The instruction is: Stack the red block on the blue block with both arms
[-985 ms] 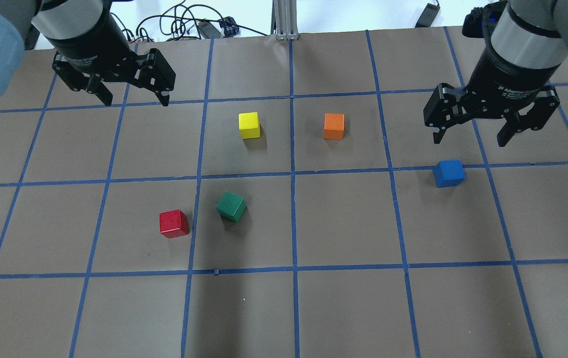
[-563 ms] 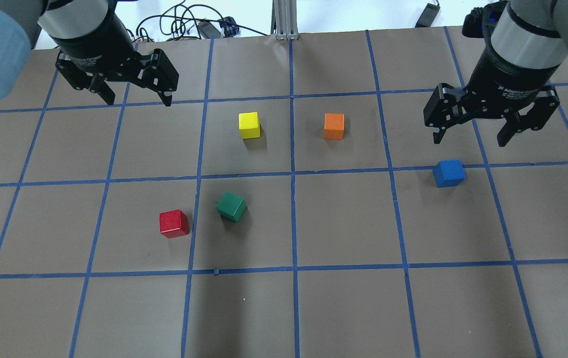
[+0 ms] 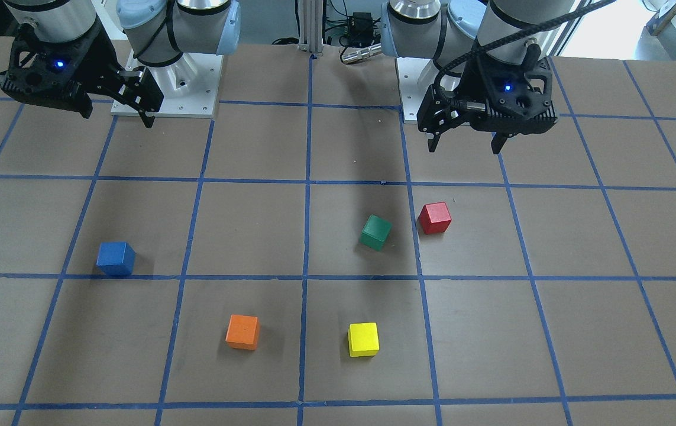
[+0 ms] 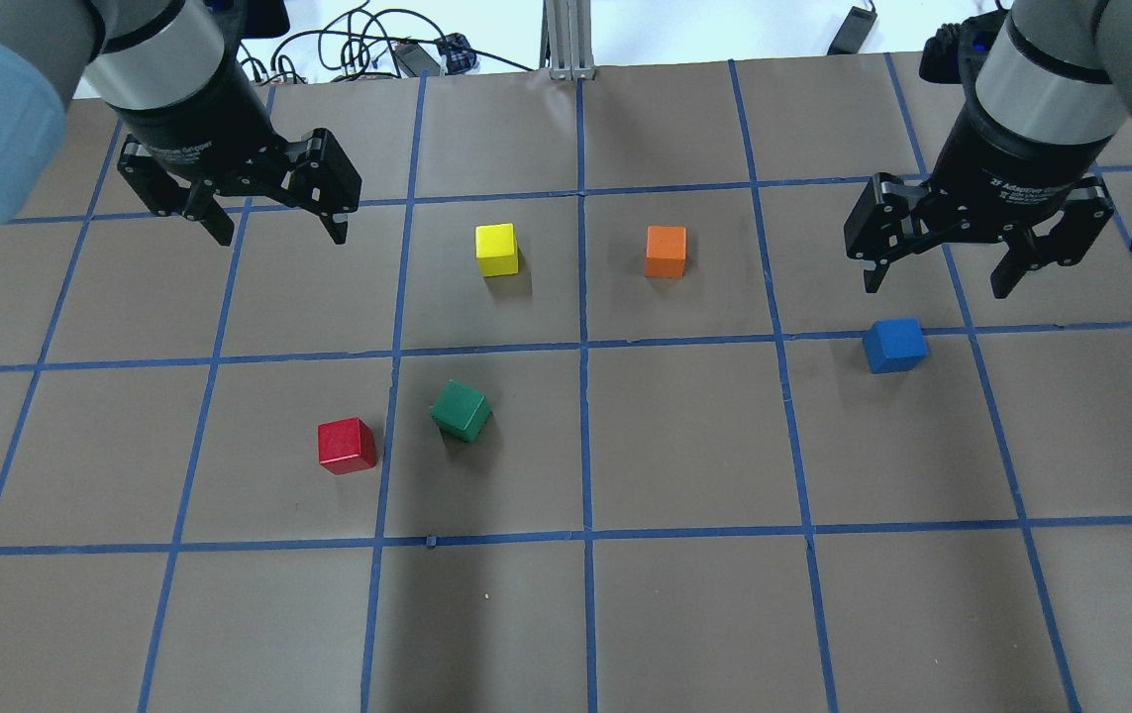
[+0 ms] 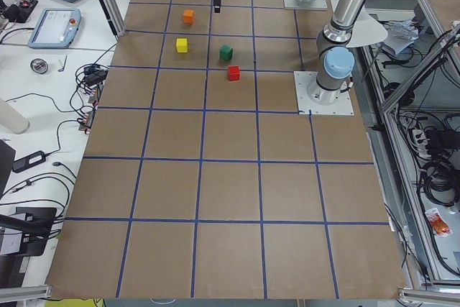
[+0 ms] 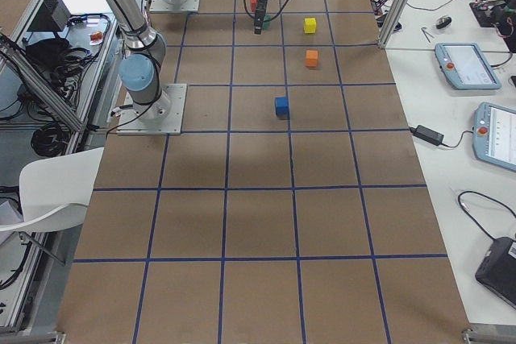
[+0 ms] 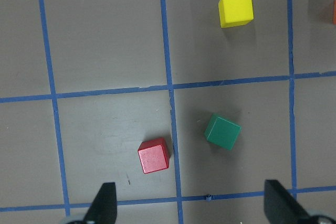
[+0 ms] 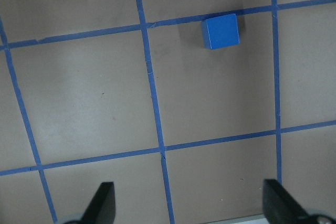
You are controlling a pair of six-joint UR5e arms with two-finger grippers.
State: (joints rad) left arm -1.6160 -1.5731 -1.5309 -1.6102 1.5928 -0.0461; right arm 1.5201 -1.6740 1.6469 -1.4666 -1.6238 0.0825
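Where the left gripper [image 4: 283,233] now hangs: we find it closer to the red block [image 4: 346,445] than a second ago. It has slid back toward the robot and slightly inward, jaws spread wide and holding nothing.
Right gripper [image 4: 935,282]: we see almost no shift; it is also wide open and empty, hovering just beyond the blue block [image 4: 894,345].
Red block: it has not moved and sits flat on the desk [image 4: 684,446], just beside a tape line. In the left wrist view it lies low in the picture, between the two fingers.
Blue block: it has not moved either, resting by a tape line on the right arm's side, well apart from the red one.
Green block [image 4: 461,410]: it is still near the red block, across the tape line.
Meaning: we judge the left arm has begun its approach to pick up the red block; no grasp has been made, so the whole stack is still to do.
Caution: we would have the jaws straddle the red block alone, clear of the green.
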